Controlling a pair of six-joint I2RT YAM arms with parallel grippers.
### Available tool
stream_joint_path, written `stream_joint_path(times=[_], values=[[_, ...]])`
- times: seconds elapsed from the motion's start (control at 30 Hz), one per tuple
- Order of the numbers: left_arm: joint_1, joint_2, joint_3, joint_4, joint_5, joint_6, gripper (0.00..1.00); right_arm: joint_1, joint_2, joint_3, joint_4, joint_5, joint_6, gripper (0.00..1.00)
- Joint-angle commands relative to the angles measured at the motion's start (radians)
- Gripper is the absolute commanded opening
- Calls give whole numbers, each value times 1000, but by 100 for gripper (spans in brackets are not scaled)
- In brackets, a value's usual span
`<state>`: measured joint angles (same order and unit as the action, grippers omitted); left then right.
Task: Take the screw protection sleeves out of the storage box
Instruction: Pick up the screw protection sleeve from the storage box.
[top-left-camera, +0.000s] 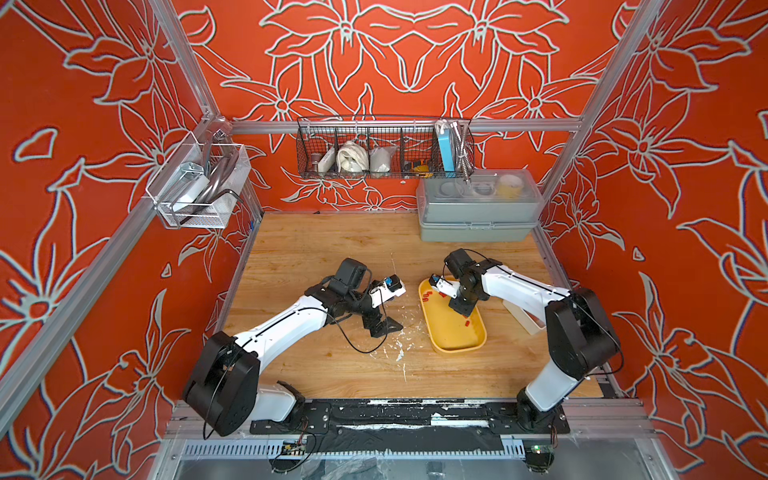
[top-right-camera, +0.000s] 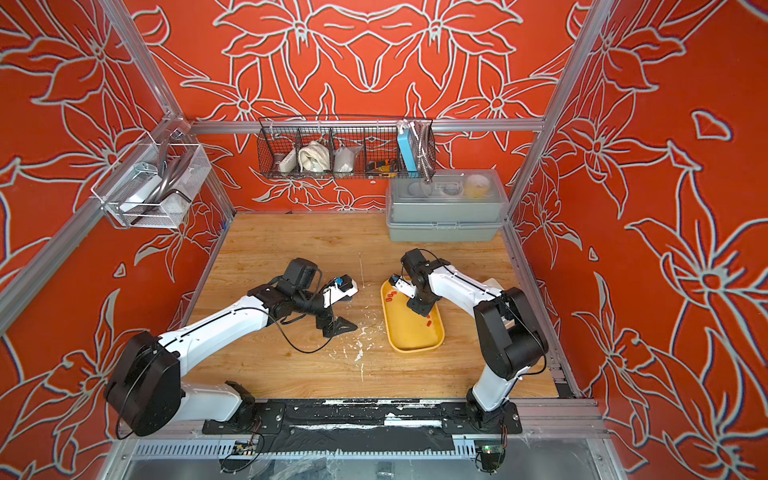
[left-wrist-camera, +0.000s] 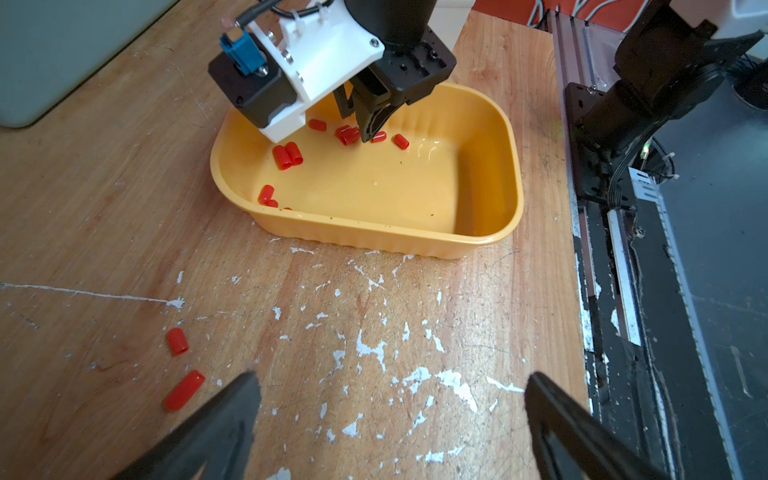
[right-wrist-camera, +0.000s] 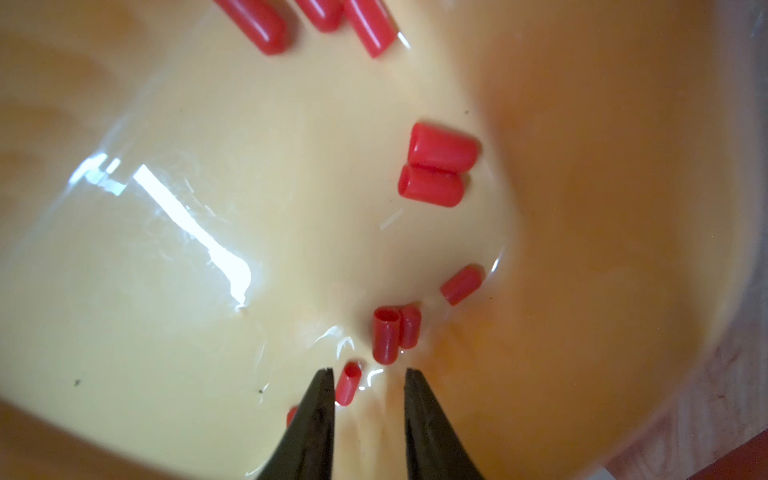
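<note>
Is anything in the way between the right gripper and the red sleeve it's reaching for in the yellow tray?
Nothing visible does. The right gripper is down inside the storage box, jaws apart, with one sleeve lying between them, close to one jaw. Two more sleeves lie side by side just beyond the tips, not blocking it.

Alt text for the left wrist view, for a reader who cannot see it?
The right hand reaches down into the yellow storage box, its fingers among several small red screw protection sleeves on the box floor. Two more sleeves lie outside on the scratched wooden table, close to the left hand, whose fingers stand wide apart.
</note>
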<state>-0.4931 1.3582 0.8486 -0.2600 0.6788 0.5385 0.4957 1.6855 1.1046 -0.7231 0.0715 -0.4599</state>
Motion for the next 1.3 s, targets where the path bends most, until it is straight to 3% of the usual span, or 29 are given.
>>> stream_joint_path(times=[0.0,0.9,1.07,1.27], values=[[-4,-21,-8,-5,11,8,98,4,28,30,10,24,19,28],[-5,-41,-22,-13,-8,32,98,7,91,-27,31,27,17,13],[-4,-42,-19,-16,-15,32,98,8,73,-6,7,-9,24,4],[-2,-46,-17,-19,-38,32,98,6,19,26,-43,-70,32,1]])
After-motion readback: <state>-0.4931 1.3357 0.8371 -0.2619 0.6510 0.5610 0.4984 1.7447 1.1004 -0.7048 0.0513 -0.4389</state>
